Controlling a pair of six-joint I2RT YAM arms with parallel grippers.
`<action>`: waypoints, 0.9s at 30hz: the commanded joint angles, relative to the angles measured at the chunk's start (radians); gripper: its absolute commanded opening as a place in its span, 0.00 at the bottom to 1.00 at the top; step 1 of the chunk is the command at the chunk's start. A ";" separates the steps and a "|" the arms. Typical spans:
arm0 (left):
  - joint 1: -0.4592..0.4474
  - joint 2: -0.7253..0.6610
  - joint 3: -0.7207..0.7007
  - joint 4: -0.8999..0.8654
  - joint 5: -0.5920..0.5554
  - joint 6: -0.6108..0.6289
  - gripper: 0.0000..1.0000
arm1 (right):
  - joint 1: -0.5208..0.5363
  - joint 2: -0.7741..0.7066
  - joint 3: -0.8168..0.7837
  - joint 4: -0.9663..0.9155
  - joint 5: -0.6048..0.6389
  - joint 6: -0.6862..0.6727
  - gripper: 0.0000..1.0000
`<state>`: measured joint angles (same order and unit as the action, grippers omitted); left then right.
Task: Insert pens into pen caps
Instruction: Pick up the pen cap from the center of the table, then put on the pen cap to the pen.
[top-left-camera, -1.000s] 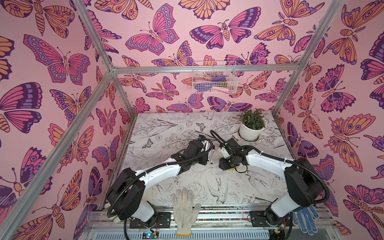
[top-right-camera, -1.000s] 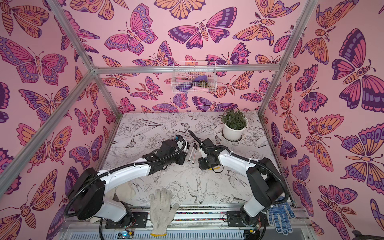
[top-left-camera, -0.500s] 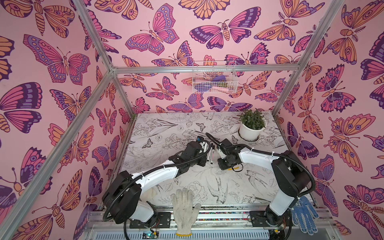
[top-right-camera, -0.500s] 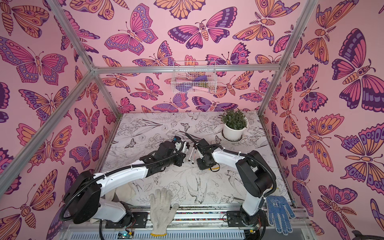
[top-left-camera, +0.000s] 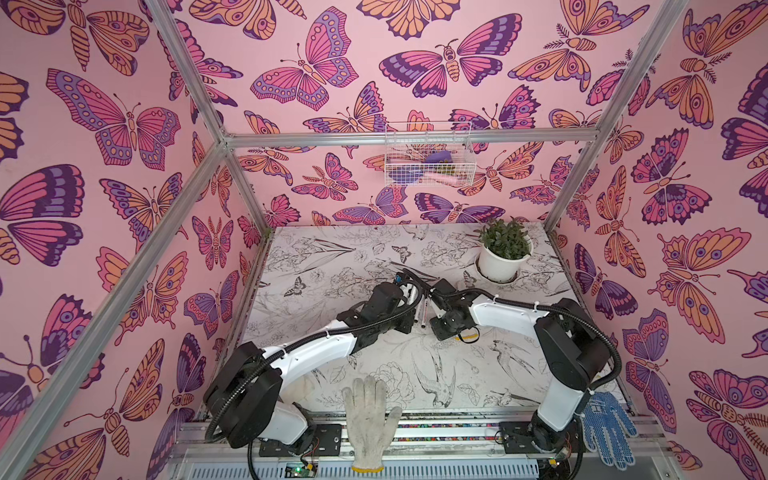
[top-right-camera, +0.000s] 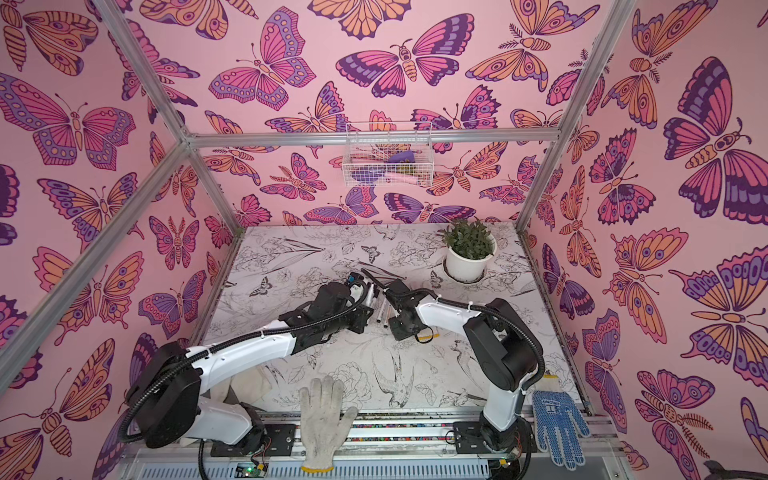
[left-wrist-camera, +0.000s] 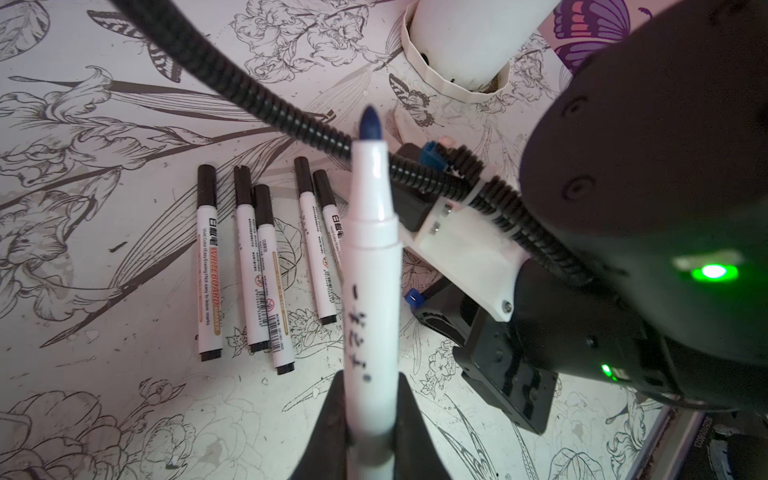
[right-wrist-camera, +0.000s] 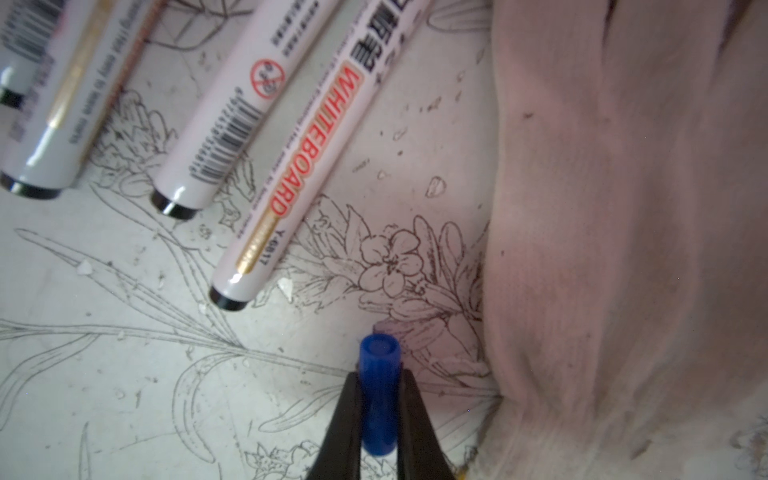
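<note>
Blue cap (right-wrist-camera: 379, 399), pinched in the right end effector (right-wrist-camera: 380, 382), sits beside the capped pens (left-wrist-camera: 257, 266); the left end effector (left-wrist-camera: 370, 378) grips the bare pen (left-wrist-camera: 370, 249) near them. Misaligned, the tip (left-wrist-camera: 369, 122) may miss the cap.

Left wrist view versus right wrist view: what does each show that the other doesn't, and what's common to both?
Left wrist only: the left gripper shut on an uncapped blue-tipped pen, the whole row of five capped pens, the white plant pot and the right arm. Right wrist only: the right gripper shut on the blue cap, its open end showing, with pale ribbed fabric beside it. Both: capped pens lying on the floral table.
</note>
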<state>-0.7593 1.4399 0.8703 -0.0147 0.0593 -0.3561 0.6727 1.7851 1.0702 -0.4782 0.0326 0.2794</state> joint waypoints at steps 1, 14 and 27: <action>0.002 -0.005 -0.004 0.014 0.087 0.040 0.00 | -0.062 -0.117 -0.027 0.048 -0.078 0.043 0.03; -0.058 0.086 0.074 0.000 0.179 0.123 0.00 | -0.258 -0.461 -0.216 0.592 -0.489 0.387 0.03; -0.072 0.082 0.079 -0.003 0.166 0.137 0.00 | -0.258 -0.449 -0.245 0.673 -0.585 0.398 0.00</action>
<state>-0.8261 1.5173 0.9318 -0.0162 0.2203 -0.2379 0.4137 1.3354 0.8066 0.1802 -0.5156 0.6945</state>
